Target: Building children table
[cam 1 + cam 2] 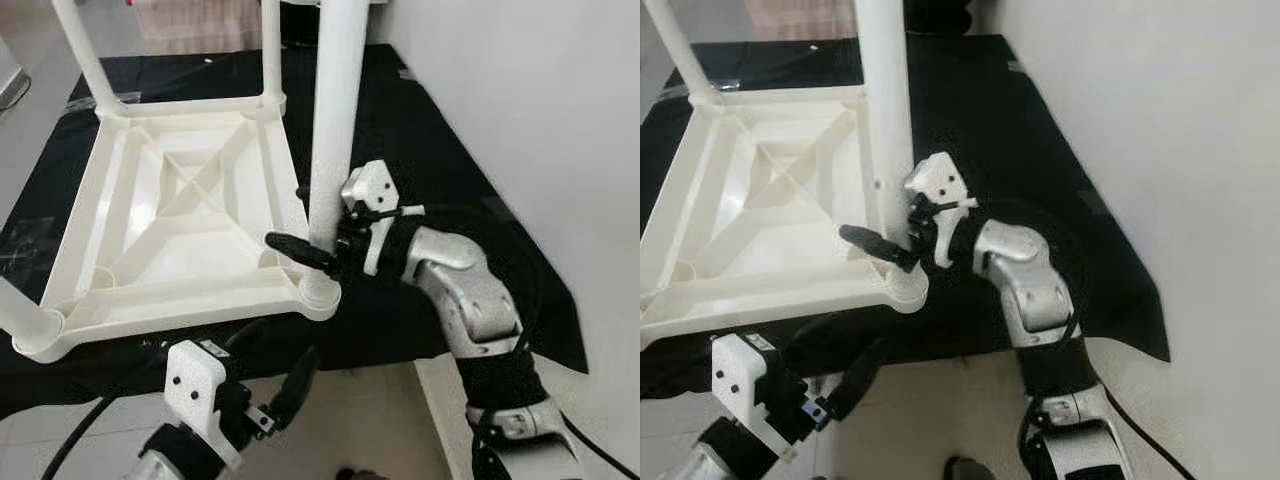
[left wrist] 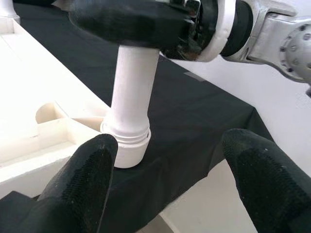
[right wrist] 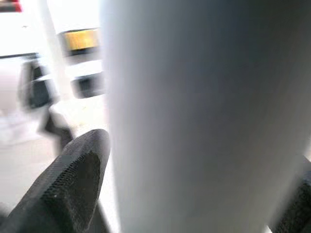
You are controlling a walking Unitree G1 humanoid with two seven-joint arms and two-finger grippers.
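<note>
Before you, an upturned table lies on a cloth on a work table; a wall stands to the right.

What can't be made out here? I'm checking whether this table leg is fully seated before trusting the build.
- Leg: its top is cut off by the upper edge in both eye views.
- Corner socket: its inside is hidden by the leg, so seating depth is unknown.
- Right gripper: its far finger is hidden behind the leg.
- Right wrist view: blurred, the leg blocks the background.
- Tabletop: its left part is cut off in the right eye view.
</note>
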